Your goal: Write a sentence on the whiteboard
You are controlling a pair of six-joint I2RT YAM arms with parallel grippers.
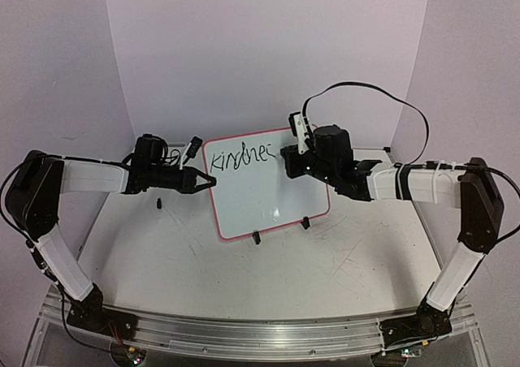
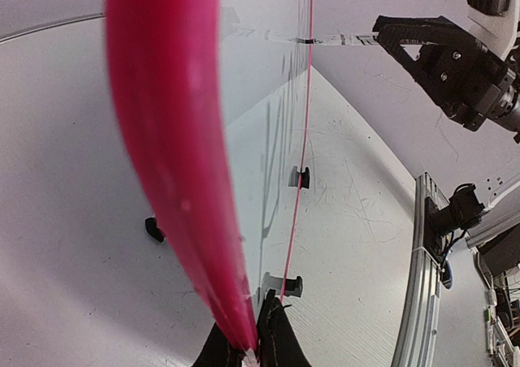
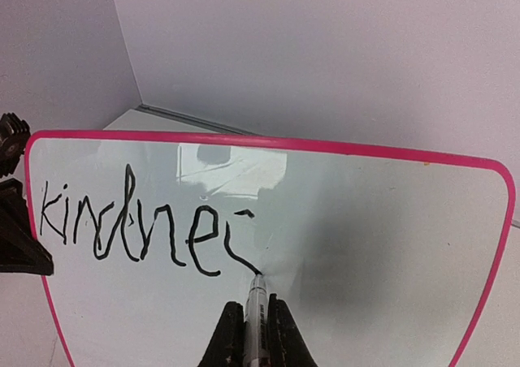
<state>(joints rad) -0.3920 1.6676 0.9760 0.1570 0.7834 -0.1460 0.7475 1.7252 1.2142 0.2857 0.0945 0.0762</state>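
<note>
The whiteboard [image 1: 272, 200] stands tilted on two black clip feet [image 1: 256, 238] at the table's middle. My left gripper [image 1: 210, 180] is shut on its left edge; in the left wrist view the red-pink rim [image 2: 171, 140] runs up from between the fingertips [image 2: 253, 347]. My right gripper [image 1: 288, 161] is shut on a marker [image 3: 256, 302], whose tip touches the board face [image 3: 366, 245]. The sentence [image 3: 138, 229] so reads "kindne" plus a part-drawn stroke ending at the tip, along the board's top [image 1: 240, 157].
A small black piece [image 1: 160, 202] lies on the grey tabletop left of the board. The aluminium rail [image 1: 260, 334] with both arm bases runs along the near edge. White walls close in the back and sides. A black cable [image 1: 382, 95] loops above the right arm.
</note>
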